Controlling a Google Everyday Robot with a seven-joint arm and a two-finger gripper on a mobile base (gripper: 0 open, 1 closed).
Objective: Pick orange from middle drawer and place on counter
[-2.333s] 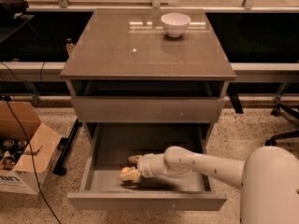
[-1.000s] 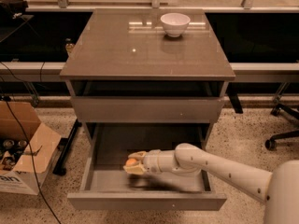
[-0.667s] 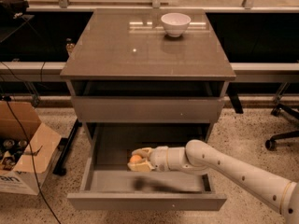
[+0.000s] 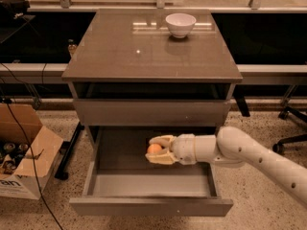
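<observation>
Gripper [image 4: 151,150] was clenched around the orange [image 4: 154,149], over the far part of the open middle drawer [image 4: 148,185]. The pick looked done; carrying it up to the counter [image 4: 139,51], where a white bowl [image 4: 180,24] sat at the far right, remained.

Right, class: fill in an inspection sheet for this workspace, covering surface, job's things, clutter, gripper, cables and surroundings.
Surface: counter, glossy, reflecting lights.
Job's things: orange held by the gripper over the open middle drawer.
Clutter: white bowl near the counter's back edge.
Gripper: shut on the orange, within the drawer opening.
Cables: black cable trailing over the floor at left.
Surroundings: open cardboard box at left, chair base at right.
</observation>
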